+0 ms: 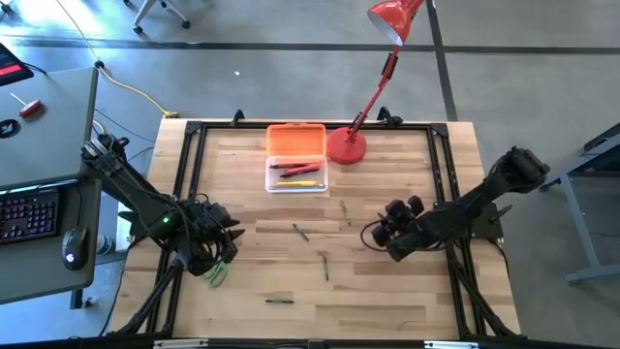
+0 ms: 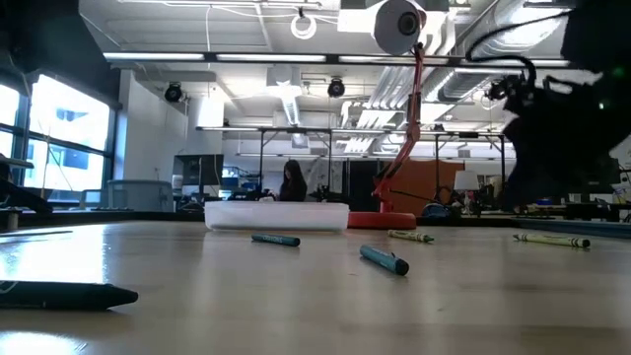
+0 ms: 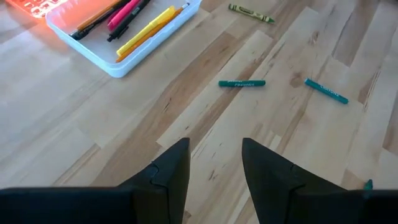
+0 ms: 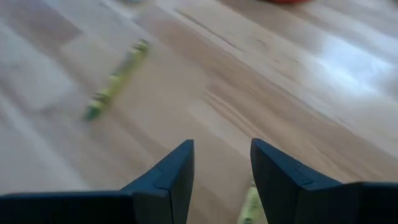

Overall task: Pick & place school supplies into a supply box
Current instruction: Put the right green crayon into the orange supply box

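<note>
The supply box point(image 1: 296, 172) is seen near the far edge of the tabletop point(image 1: 387, 291), just beside the red lamp base point(image 1: 347, 145), with its orange lid point(image 1: 296, 139) laid back and several pens and markers point(image 1: 300, 171) inside. Green crayons point(image 1: 301, 232) are scattered loose on the wood between the arms. The left end effector point(image 3: 216, 163) and the right end effector point(image 4: 222, 163) are each held above the tabletop with fingers parted and nothing gripped.

Orange-lidded clear supply box point(image 1: 296, 173), red lamp point(image 1: 346, 145), teal crayon point(image 3: 241, 83), yellow-green crayon point(image 4: 116, 79), light wood table point(image 1: 387, 291)
</note>
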